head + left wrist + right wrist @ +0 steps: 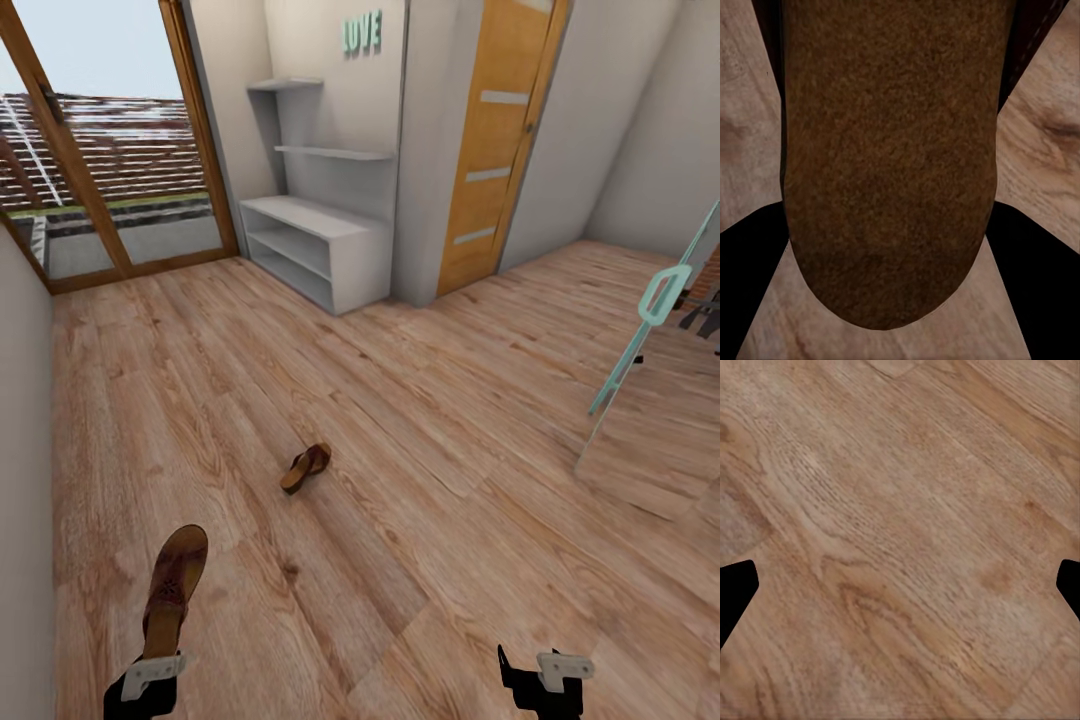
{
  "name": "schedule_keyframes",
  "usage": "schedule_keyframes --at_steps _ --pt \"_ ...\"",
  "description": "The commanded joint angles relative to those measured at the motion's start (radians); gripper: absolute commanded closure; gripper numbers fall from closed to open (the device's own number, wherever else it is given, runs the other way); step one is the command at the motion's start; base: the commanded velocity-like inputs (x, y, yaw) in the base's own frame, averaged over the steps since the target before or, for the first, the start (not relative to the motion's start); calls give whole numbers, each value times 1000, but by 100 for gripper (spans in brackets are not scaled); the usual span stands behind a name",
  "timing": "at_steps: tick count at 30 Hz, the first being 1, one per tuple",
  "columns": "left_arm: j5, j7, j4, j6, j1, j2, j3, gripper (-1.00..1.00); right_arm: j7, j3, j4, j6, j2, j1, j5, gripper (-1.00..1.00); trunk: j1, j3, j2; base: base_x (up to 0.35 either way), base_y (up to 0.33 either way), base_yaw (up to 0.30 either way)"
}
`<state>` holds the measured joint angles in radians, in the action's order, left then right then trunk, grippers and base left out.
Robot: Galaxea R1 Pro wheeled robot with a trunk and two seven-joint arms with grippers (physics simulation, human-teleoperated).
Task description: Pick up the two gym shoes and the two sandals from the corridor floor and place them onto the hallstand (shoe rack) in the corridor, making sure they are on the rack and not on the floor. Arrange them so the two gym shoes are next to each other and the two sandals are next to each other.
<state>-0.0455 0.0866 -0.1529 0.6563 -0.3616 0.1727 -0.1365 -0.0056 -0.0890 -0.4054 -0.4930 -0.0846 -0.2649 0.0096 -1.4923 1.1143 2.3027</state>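
Our left end effector (150,680) grips one sandal (172,588). Our right end effector (545,680) is open over the floor (420,470).

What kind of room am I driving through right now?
Likely a home entrance corridor: a pale grey hallstand with open shelves by a wooden door, a glazed exit, and wood-plank floor.
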Motion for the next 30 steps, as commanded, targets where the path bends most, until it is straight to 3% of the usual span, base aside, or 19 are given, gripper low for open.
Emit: schedule_keyframes --at_steps 1,13,30 --pt "-21 9 6 10 -1 0 -5 100 -1 -2 1 -3 0 0 1 -100 0 0 0 0 0 0" --pt "-38 13 10 17 0 -1 -2 100 -1 -2 0 -3 1 0 1 -100 0 -2 0 35 -10 0" --pt "-39 12 10 17 0 -2 -2 100 -1 -2 2 -3 5 0 1 -100 0 -2 0 210 -196 0"
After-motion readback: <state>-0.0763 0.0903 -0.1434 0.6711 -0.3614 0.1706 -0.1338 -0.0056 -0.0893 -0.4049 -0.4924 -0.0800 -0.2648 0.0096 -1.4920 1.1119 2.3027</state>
